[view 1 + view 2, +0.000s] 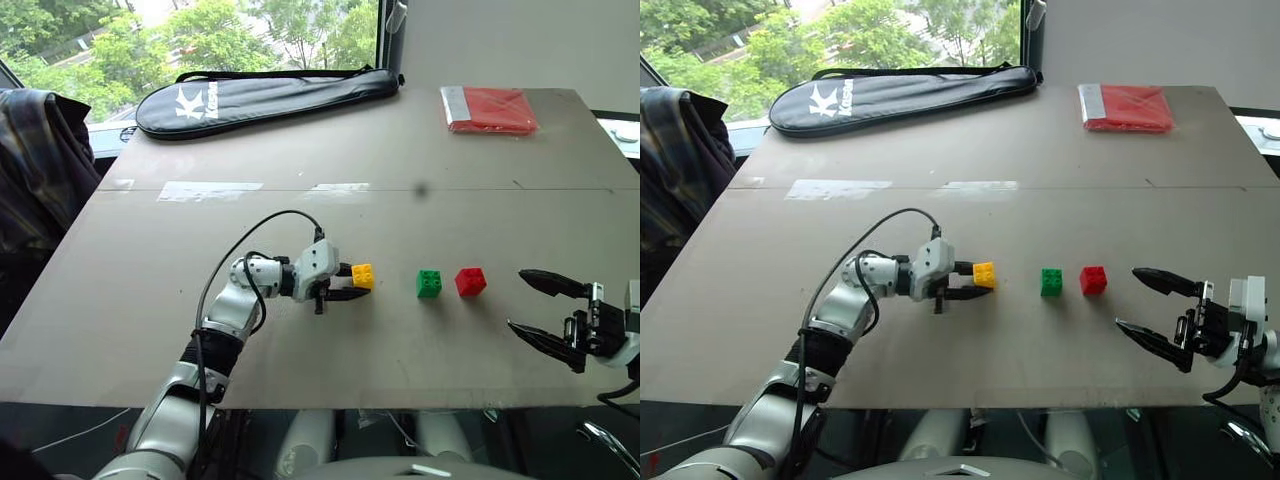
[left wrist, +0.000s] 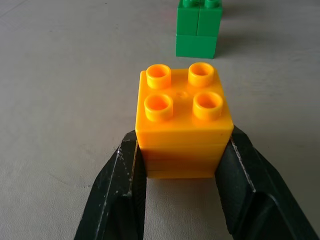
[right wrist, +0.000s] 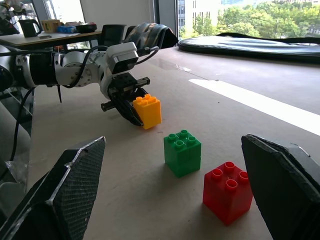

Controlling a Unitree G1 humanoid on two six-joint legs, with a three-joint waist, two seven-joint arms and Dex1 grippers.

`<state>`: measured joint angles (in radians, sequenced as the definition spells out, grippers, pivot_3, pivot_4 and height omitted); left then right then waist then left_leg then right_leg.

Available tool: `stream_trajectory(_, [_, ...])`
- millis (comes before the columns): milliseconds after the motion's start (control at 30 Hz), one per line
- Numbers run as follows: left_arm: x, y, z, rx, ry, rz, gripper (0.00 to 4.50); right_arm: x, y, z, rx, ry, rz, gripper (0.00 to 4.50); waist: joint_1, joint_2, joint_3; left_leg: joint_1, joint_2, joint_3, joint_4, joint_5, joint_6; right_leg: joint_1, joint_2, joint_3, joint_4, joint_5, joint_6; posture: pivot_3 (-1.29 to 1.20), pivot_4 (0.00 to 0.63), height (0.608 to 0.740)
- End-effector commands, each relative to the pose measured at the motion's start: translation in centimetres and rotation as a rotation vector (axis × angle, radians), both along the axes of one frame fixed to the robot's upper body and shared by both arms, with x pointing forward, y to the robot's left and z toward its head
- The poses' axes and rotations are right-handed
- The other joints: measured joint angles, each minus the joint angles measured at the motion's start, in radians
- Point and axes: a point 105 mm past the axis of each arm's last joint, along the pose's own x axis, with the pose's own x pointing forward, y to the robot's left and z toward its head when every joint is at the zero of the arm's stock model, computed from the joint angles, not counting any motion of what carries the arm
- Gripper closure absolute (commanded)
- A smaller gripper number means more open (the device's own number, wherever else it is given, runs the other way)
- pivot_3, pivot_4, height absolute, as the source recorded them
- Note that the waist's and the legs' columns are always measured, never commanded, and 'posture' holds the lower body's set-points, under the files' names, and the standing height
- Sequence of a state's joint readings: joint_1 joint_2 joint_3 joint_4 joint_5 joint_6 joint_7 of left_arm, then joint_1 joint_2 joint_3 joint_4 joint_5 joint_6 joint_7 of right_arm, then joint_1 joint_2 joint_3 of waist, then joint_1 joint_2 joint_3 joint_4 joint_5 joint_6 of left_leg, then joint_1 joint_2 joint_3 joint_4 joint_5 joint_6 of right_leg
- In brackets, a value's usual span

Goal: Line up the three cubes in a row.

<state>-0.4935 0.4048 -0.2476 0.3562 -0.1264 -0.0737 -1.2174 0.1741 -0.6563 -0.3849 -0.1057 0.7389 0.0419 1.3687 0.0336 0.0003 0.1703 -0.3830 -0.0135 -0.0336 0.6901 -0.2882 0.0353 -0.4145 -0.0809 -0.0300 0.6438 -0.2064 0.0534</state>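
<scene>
The left gripper (image 1: 352, 285) is clamped on the yellow cube (image 1: 362, 275), 1 black finger on each side of its lower half, with the cube resting on or just above the tabletop (image 1: 300, 210); which of the 2 cannot be told. From the yellow cube, the green cube (image 1: 429, 283) sits at 3 o'clock with a clear gap, and the red cube (image 1: 470, 281) lies just beyond the green one, again at 3 o'clock. The right gripper (image 1: 540, 310) hangs with its fingers spread wide and nothing between them, at about 4 o'clock from the red cube.

The 3 cubes already lie roughly along 1 line, so the main risk is spoiling it. The fingers grip low on the yellow cube, so a drag across the tabletop may tip or twist it in the grip. Pushing too far toward 3 o'clock would knock the green cube into the red one and skew both. Letting go while tilted would probably leave the yellow cube turned off the row. A careless sweep of the right gripper could also clip the red cube.
</scene>
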Motion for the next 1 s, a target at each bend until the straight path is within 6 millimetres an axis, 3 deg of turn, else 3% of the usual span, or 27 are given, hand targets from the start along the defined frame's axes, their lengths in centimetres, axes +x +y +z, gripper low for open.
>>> stream_trajectory(33, [0.1,-1.2,0.5,0.021,-0.050,-0.059,3.22,-0.3,0.0,0.8,-0.002,-0.032,0.014,0.00,0.000,-0.001,0.001,0.000,0.000,0.000,0.000,0.000,0.000,0.000,0.000,0.000,0.000,0.000,0.000,0.00,0.150,0.694])
stream_trajectory(367, [0.2,-2.5,0.1,0.033,-0.032,-0.126,3.22,-0.9,-0.2,0.7,-0.001,-0.021,0.003,0.00,-0.013,-0.003,0.002,-0.001,0.000,0.000,0.000,0.000,0.000,0.000,0.000,-0.001,0.000,0.000,0.000,0.00,0.150,0.694])
stream_trajectory(767, [1.2,-2.5,-0.3,0.059,0.001,-0.142,3.22,-0.6,-0.4,0.7,-0.011,-0.031,-0.014,0.00,-0.019,-0.003,0.002,0.000,0.000,0.000,0.000,0.000,0.000,0.000,0.000,-0.001,0.000,-0.001,0.002,0.00,0.150,0.694])
stream_trajectory(800, [1.2,-2.5,-0.4,0.059,0.005,-0.144,2.21,-0.6,-0.4,0.7,-0.012,-0.031,-0.014,0.00,-0.019,-0.003,0.002,0.000,0.000,0.000,0.000,0.000,0.000,0.000,0.000,-0.001,0.000,-0.001,0.002,0.00,0.150,0.694])
stream_trajectory(1000, [1.0,-2.1,-0.7,0.061,0.010,-0.149,0.03,-0.6,-0.5,0.6,-0.014,-0.031,-0.013,0.00,-0.019,-0.003,0.002,0.000,0.000,0.000,0.000,0.000,0.000,0.000,0.000,-0.001,0.000,-0.001,0.002,0.00,0.150,0.694])
